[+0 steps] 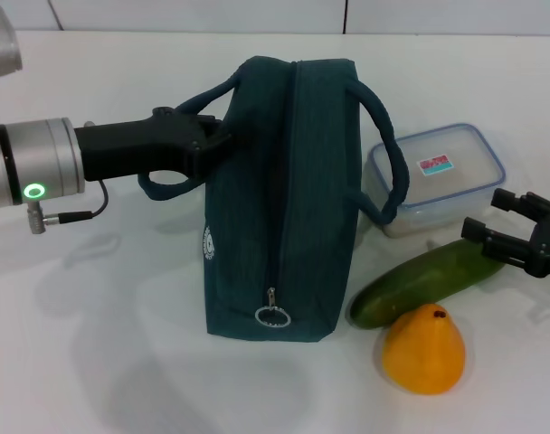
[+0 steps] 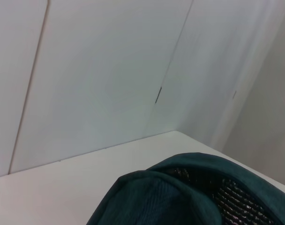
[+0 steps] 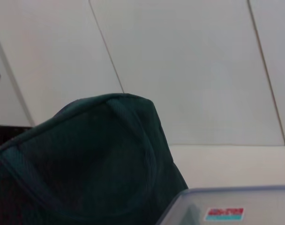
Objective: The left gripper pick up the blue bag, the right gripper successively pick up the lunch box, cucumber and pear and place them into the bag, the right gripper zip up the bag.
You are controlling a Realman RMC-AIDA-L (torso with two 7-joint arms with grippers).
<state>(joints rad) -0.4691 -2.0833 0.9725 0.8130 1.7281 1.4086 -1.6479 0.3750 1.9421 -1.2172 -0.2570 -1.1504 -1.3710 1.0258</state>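
Observation:
The blue bag (image 1: 284, 181) stands upright in the middle of the white table, its zipper ring (image 1: 273, 316) at the near end. My left gripper (image 1: 222, 141) reaches in from the left, its fingers closed on the bag's upper left edge beside a handle. The left wrist view shows the bag's rim (image 2: 180, 197) with foil lining. The lunch box (image 1: 438, 181) lies right of the bag and also shows in the right wrist view (image 3: 236, 206). The cucumber (image 1: 420, 285) and pear (image 1: 424, 351) lie in front of it. My right gripper (image 1: 488, 215) is open, just above the cucumber's right end.
The bag's right handle (image 1: 388, 154) droops against the lunch box. The bag's side fills much of the right wrist view (image 3: 86, 164). White wall panels stand behind the table (image 1: 94, 344), which has bare surface at the front left.

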